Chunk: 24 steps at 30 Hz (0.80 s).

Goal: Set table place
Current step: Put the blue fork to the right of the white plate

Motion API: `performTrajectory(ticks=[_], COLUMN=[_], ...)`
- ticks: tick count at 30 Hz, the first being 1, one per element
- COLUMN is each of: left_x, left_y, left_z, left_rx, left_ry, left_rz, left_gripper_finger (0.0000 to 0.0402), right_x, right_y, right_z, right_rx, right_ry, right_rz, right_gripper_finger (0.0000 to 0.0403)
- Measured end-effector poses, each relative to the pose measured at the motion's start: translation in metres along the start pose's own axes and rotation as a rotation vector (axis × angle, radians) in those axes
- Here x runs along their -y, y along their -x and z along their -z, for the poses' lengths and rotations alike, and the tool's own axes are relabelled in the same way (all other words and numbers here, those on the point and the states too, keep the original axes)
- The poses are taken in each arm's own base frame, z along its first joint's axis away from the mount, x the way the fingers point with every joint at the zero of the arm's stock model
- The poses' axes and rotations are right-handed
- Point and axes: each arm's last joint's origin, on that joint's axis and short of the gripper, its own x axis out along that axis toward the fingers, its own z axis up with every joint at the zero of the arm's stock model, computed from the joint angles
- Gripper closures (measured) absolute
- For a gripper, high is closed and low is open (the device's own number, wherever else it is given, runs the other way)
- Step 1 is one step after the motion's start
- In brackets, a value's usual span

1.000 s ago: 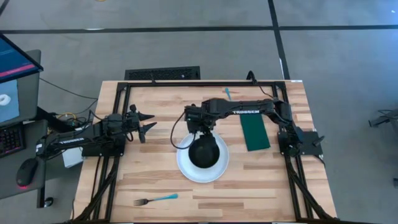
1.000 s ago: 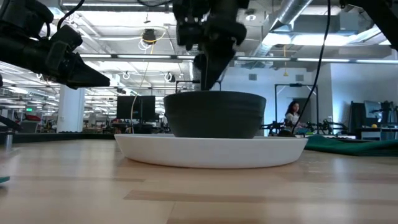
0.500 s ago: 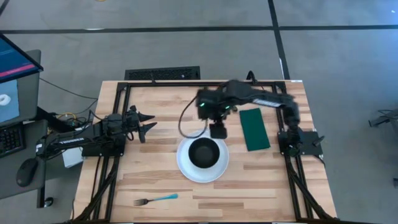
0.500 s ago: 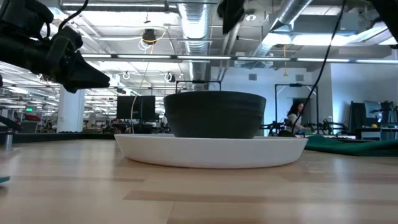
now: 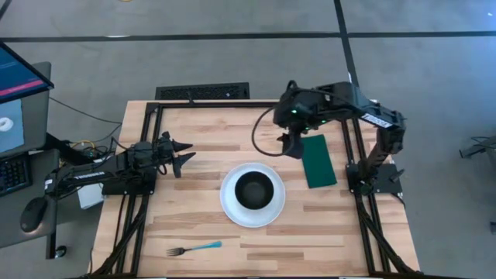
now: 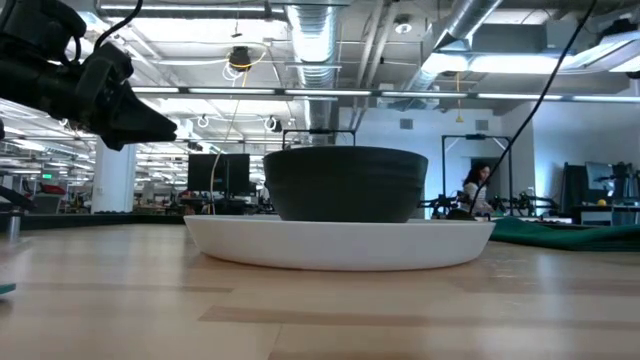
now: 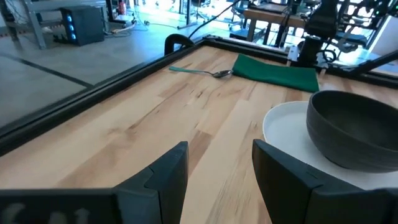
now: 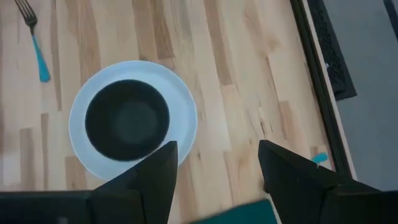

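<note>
Table [image 5: 194, 221]: plate [image 5: 230, 208] near centre, bowl [image 5: 252, 190] on it. Napkin [image 5: 318, 160] by right edge, fork [image 5: 194, 248] near front edge, spoon [image 7: 199, 71] near back edge. R gripper [image 5: 292, 146] above napkin's back corner, jaws wide, empty. L gripper [image 5: 183, 153] waits near left edge, wide, empty. Next probably napkin: keep drawing back to the right, pinch one edge.
</note>
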Motion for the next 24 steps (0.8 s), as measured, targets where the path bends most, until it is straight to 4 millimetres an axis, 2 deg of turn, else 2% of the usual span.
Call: performTrajectory(ticks=[5, 10, 18, 24], left_x=[0.000, 0.000, 0.000, 0.000], left_y=[0.000, 0.000, 0.000, 0.000], left_z=[0.000, 0.000, 0.000, 0.000], left_rx=[-0.001, -0.001, -0.002, -0.001], left_ry=[0.026, 0.049, 0.088, 0.089], left_rz=[0.001, 0.001, 0.001, 0.002], left_gripper_finger=[0.0234, 0.0234, 0.0234, 0.0234], right_x=[-0.001, 0.002, 0.008, 0.012], right_y=[0.011, 0.008, -0.016, -0.053], right_z=[0.011, 0.039, 0.099, 0.149], right_rx=[-0.002, -0.034, 0.102, 0.234], right_ry=[-0.031, -0.106, -0.175, -0.194], right_rz=[0.067, 0.229, 0.240, 0.250], right_gripper_finger=[0.0154, 0.0154, 0.0154, 0.0154])
